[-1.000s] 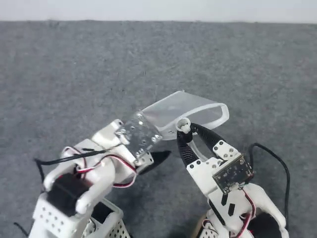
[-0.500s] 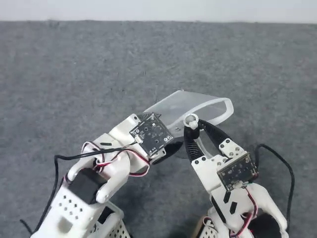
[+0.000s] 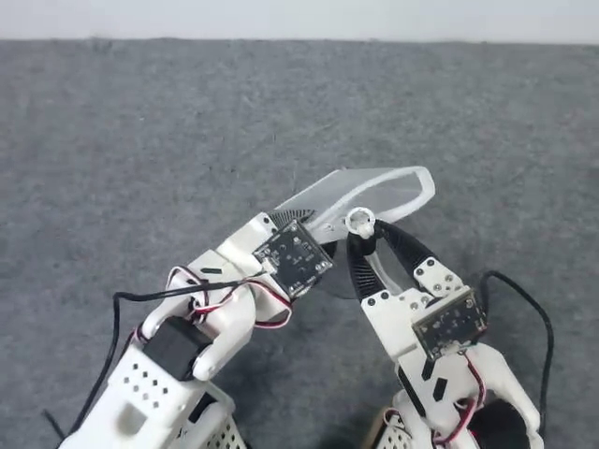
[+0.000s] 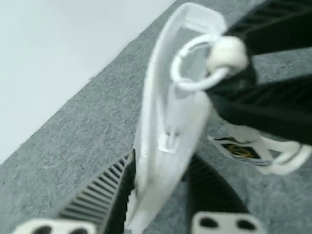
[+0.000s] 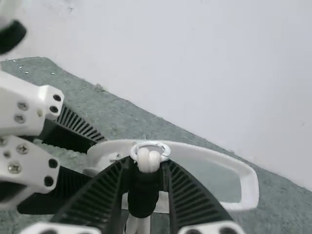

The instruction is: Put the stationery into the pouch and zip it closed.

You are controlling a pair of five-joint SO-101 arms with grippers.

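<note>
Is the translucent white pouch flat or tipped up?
Tipped up on edge: left gripper is closing on the pouch, right gripper pinches its zipper ring.

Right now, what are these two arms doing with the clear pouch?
The left gripper is closing on one end of the clear pouch, which is tilted over the grey table. The right gripper pinches the white zipper pull at the pouch's top edge. How far the zip is closed cannot be told.
</note>
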